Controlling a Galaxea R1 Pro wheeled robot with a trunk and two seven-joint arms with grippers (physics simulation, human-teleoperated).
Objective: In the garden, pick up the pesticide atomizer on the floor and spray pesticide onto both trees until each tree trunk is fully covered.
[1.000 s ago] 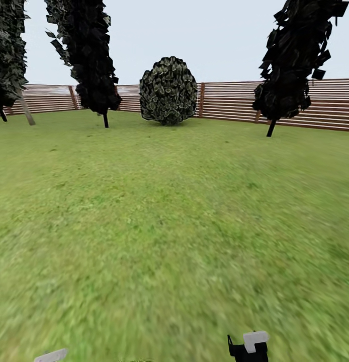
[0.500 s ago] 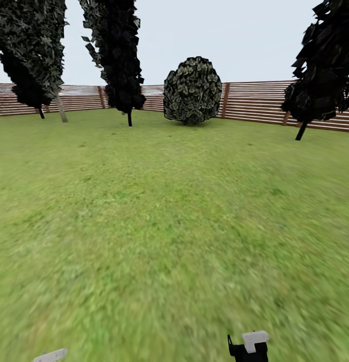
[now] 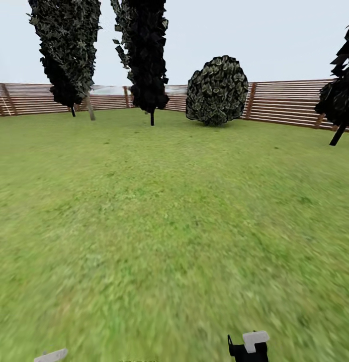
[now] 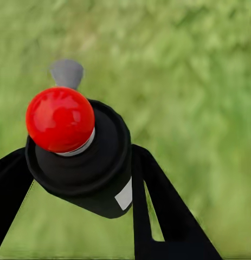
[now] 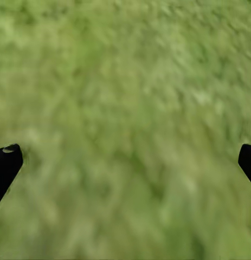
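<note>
Atomizer point(image 4: 82, 157), black with red ball top, gripped in left claw point(image 4: 76, 216); right claw point(image 5: 125, 162) spread wide

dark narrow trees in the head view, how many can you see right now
3: one far left by the fence, one beside it, one cut off at the right edge. More may stand outside the frame.

Lawn point(image 3: 174, 226): blurred green grass. Standing on it: round bush point(image 3: 217, 90), dark trees point(image 3: 144, 55), slat fence point(image 3: 290, 103).
</note>
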